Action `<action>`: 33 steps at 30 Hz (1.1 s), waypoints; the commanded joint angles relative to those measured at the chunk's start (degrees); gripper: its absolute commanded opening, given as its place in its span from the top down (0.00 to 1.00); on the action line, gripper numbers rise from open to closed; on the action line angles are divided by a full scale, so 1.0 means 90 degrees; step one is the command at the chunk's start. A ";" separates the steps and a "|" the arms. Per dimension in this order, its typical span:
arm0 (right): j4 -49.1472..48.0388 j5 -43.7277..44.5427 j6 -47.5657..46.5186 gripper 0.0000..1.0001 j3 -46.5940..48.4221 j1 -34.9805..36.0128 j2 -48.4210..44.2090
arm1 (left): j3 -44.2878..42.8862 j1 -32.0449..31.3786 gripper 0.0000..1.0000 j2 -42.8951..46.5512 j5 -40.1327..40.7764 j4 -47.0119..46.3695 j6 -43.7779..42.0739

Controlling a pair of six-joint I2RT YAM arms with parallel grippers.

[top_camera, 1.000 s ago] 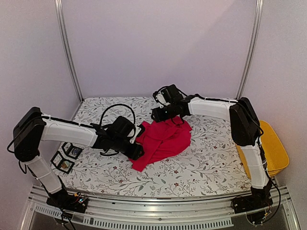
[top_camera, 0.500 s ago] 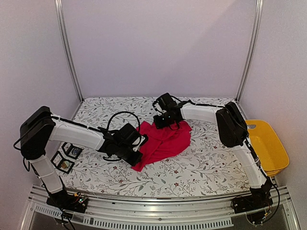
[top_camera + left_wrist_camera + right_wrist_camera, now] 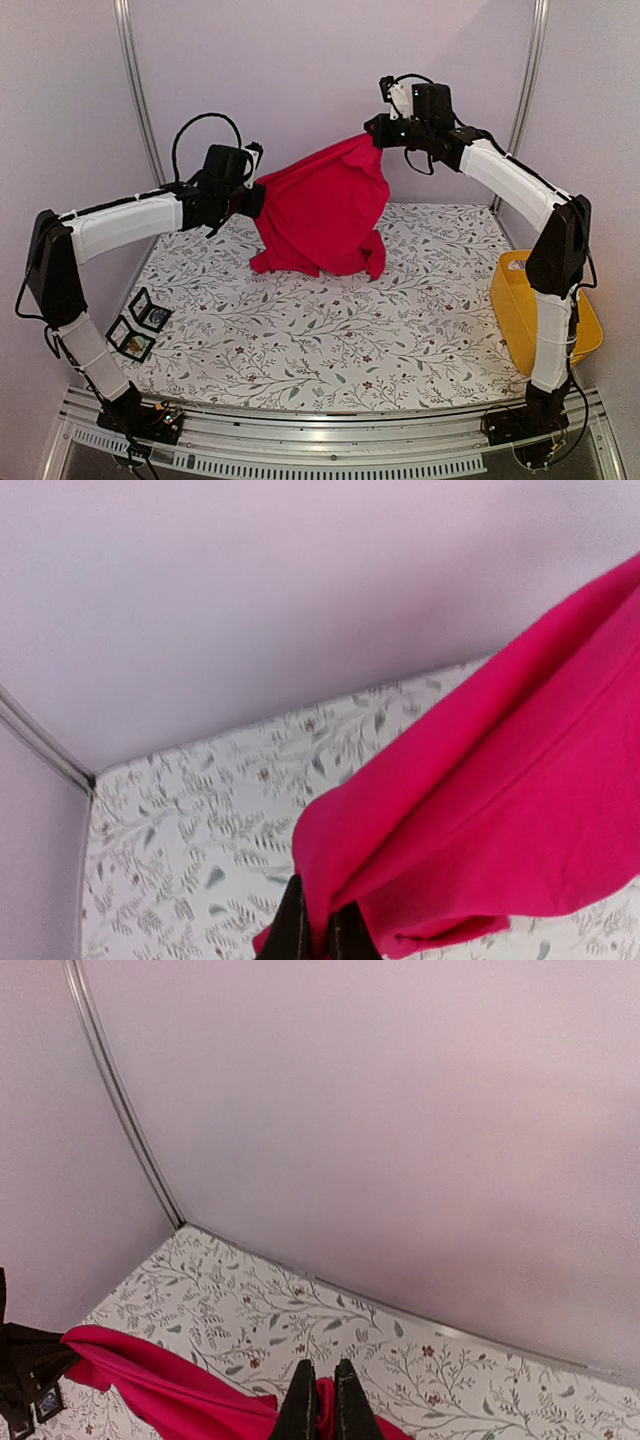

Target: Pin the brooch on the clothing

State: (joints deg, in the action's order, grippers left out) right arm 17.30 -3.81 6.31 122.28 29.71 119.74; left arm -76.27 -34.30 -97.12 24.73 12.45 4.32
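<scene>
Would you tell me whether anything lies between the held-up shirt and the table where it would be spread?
Nothing visible does. The red T-shirt hangs between the left gripper and right gripper over bare tablecloth; the small black-framed items and the yellow bin sit well off to the sides.

Legible text, labels, brands, numbers, signs: none in any of the three views.
Red T-shirt [image 3: 325, 210]: plain cloth on every side shown, nothing readable.
Small dark-framed items [image 3: 140, 325], left edge of the tabletop [image 3: 330, 330]: too small to tell whether they bear any marking.
Tabletop cover: floral print only, no lettering.
</scene>
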 commanded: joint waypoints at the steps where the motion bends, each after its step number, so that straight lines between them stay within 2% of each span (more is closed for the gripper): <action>1: -0.1837 -0.0982 -0.0183 1.00 0.0227 -0.0579 -0.0759 | -0.1484 0.0279 1.00 0.0176 0.0801 -0.0832 -0.1565; 3: -0.2093 -0.1405 -0.0387 1.00 0.0174 -0.0622 -0.0910 | -0.1928 0.0278 1.00 0.0086 0.0806 -0.0901 -0.1968; 5: -0.2033 -0.2000 -0.0746 1.00 -0.0122 -0.0616 -0.1145 | -0.1943 0.0258 1.00 0.0155 0.0733 -0.0913 -0.2071; 7: -0.1987 -0.2715 -0.0999 1.00 -0.0890 -0.0603 -0.1514 | -0.1466 0.0166 1.00 0.0395 0.0534 -0.0945 -0.1980; 10: -0.2235 -0.3615 -0.1166 1.00 -0.2728 -0.0395 -0.2401 | -0.0167 0.0058 1.00 0.0807 0.0423 -0.1045 -0.1515; 13: -0.2409 -0.3806 -0.1646 1.00 -0.4297 0.0405 -0.3101 | 0.0688 0.0123 1.00 0.0937 0.0582 -0.0937 -0.0820; 15: -0.2259 -0.3960 -0.2022 1.00 -0.4863 0.1135 -0.3345 | 0.1034 0.0264 1.00 0.0881 0.0768 -0.0922 -0.0520; 18: -0.1795 -0.3852 -0.2310 1.00 -0.4975 0.2322 -0.3092 | 0.1263 0.0499 1.00 0.0746 0.1129 -0.1019 -0.0202; 20: -0.1496 -0.3853 -0.2353 1.00 -0.4838 0.2834 -0.2743 | 0.1346 0.0551 1.00 0.0713 0.1249 -0.1109 -0.0052; 21: -0.1260 -0.3821 -0.2410 0.89 -0.4688 0.3011 -0.2455 | 0.1416 0.0557 1.00 0.0728 0.1271 -0.1184 -0.0001; 23: -0.0648 -0.3469 -0.2619 0.53 -0.4279 0.3167 -0.2074 | 0.1635 0.0559 1.00 0.0830 0.1221 -0.1274 0.0100; 24: -0.0396 -0.3284 -0.2657 0.45 -0.4067 0.3167 -0.1886 | 0.1785 0.0545 1.00 0.0938 0.1186 -0.1397 0.0160; 27: -0.0398 -0.2597 -0.2617 0.31 -0.4273 0.3029 -0.1924 | 0.2352 0.0545 1.00 0.1241 0.0977 -0.1685 0.0477; 29: -0.0682 -0.2141 -0.2427 0.05 -0.4569 0.2766 -0.2203 | 0.2804 0.0546 1.00 0.1434 0.0855 -0.1816 0.0700; 30: -0.0842 -0.1909 -0.2329 0.02 -0.4703 0.2547 -0.2350 | 0.2982 0.0537 1.00 0.1511 0.0815 -0.1856 0.0801; 33: -0.1155 -0.0818 -0.1666 0.01 -0.4849 0.1646 -0.2521 | 0.3378 0.0535 1.00 0.1675 0.0702 -0.1990 0.0936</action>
State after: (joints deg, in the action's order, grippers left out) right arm 10.02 -25.15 -14.79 80.09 53.87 100.92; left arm -49.47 -29.71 -84.68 32.25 -1.34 8.62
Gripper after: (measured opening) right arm 0.985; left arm 0.022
